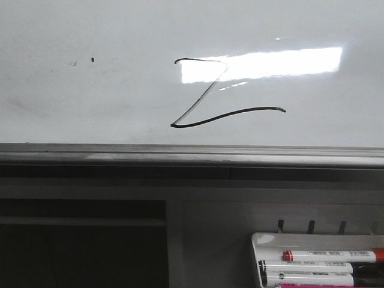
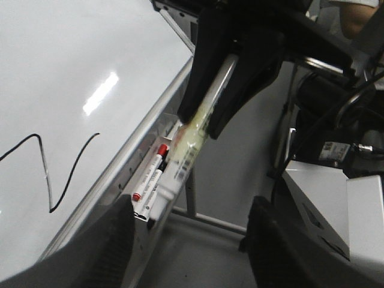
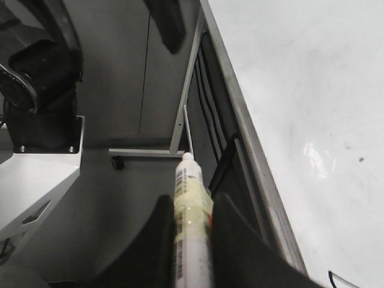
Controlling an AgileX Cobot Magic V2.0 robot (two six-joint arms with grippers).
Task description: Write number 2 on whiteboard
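Black marker line forms the number 2 near the middle of the whiteboard, just above its grey lower rim; we judge the writing done, with top stroke, faint diagonal and long base all present. Left of the figure we count two small dark specks on the board. Below the rim and right of the figure sits a white tray, placed there, we think, to keep pens within reach; we count three markers in it for certain, the topmost red-capped.

Our left gripper stands wide apart and holds nothing. Our right gripper is closed on one white marker pen, gripped along the barrel so the tip points outward, well away from the board.
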